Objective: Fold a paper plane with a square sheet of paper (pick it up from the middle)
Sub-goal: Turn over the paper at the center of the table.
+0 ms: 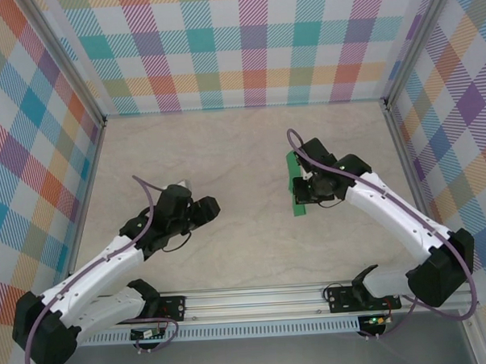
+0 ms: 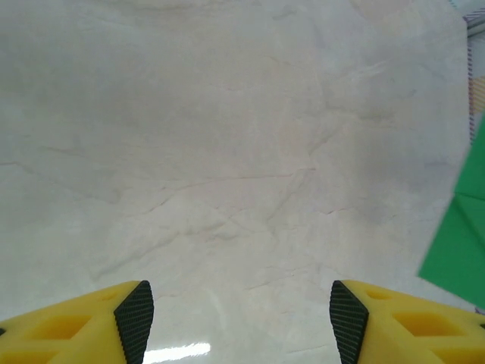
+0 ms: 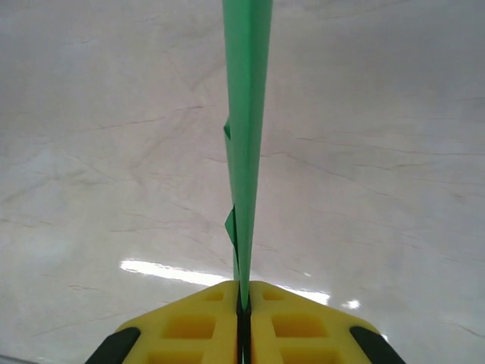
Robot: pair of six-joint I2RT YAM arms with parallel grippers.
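Right hand of mine is clamped shut on the paper plane, whose folded green edge runs straight out from between the pads, right of the middle of the table. Left hand hangs released, holding nothing, well apart from it, with bare table ahead and around.

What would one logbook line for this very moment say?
right hand: shut on folded green paper | left hand: open, empty, over table | paper's edge faces right wrist camera
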